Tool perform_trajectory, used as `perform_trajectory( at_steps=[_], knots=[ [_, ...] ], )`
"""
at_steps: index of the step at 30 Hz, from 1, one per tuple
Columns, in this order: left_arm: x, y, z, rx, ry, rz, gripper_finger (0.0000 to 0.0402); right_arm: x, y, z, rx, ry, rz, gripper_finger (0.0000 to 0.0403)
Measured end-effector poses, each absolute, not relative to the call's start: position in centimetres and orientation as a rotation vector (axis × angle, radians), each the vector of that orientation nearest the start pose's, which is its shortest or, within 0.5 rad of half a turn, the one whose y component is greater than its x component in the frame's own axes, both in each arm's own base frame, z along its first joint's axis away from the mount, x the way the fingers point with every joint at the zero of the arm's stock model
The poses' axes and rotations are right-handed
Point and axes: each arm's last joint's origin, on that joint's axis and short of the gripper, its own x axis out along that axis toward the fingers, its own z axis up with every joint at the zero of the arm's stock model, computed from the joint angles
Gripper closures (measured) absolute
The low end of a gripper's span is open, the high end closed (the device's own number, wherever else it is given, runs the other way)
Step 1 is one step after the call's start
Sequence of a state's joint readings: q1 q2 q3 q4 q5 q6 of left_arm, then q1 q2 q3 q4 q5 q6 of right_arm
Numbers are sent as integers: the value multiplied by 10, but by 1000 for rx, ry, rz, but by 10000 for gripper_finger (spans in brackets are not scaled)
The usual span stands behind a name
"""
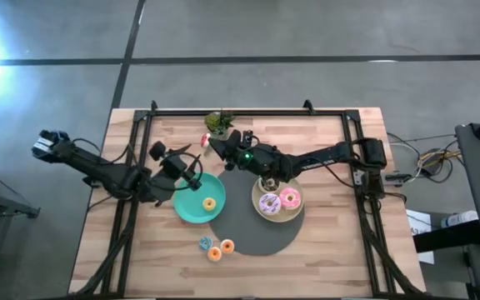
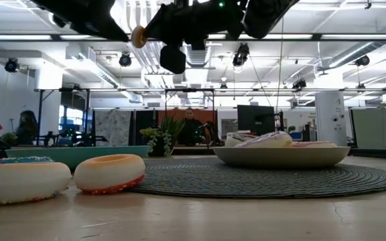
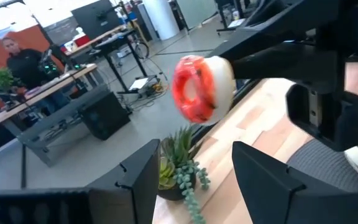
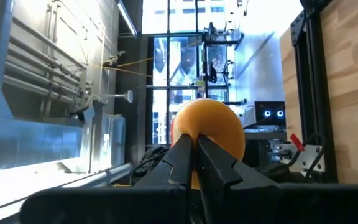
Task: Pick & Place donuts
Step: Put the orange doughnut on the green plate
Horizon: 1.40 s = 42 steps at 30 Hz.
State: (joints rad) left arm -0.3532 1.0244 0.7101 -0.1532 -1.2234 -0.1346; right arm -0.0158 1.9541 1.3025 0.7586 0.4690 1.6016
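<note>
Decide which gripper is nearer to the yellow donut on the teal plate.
Left. The left gripper, open, hovers at the teal plate's edge, high above the table. The right gripper, shut on a red-iced donut, is farther off by the plant.

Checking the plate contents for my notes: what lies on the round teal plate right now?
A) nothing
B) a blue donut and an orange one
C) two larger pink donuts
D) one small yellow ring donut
D: the high view shows a single small yellow ring donut on the round teal plate.

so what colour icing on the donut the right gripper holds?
Red icing on the donut; left wrist view shows it best.
</note>
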Motion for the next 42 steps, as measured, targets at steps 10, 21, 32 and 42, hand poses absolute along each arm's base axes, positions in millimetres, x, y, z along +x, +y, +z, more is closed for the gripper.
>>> perform_trajectory(
  at_steps=[10, 21, 32, 42],
  knots=[
    [216, -36, 276, 210, 264, 882, 227, 443, -18, 258, 1596, -466, -278, 394],
    [222, -26, 278, 219, 271, 853, 232, 443, -17, 258, 1616, -435, -248, 394],
    [225, -25, 278, 247, 274, 871, 303, 443, -17, 257, 1613, -406, -255, 384],
    [223, -25, 276, 273, 299, 902, 393, 444, -20, 252, 1583, -279, -219, 281]
  ],
)
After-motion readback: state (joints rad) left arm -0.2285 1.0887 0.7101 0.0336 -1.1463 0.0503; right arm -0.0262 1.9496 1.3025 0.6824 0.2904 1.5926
